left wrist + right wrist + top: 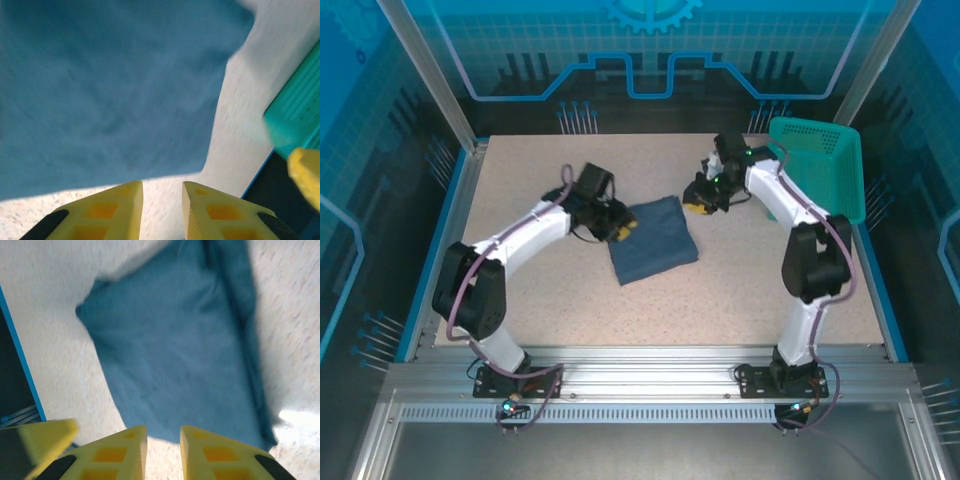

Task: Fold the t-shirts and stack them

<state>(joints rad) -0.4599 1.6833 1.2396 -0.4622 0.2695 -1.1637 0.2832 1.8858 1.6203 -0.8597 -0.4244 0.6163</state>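
Observation:
A slate-blue t-shirt (654, 241) lies folded into a rough rectangle at the middle of the table. My left gripper (626, 229) hovers just off its left edge, yellow fingers (112, 207) apart with bare table between them and the t-shirt (110, 85) ahead. My right gripper (696, 205) sits just off the shirt's far right corner, its fingers (117, 455) also apart and holding nothing, the t-shirt (175, 355) spread in front of them.
A teal mesh basket (820, 160) leans at the table's far right edge, close behind the right arm; the basket (295, 115) also shows in the left wrist view. The speckled table (520, 180) has blue side rails and a metal frame at the front.

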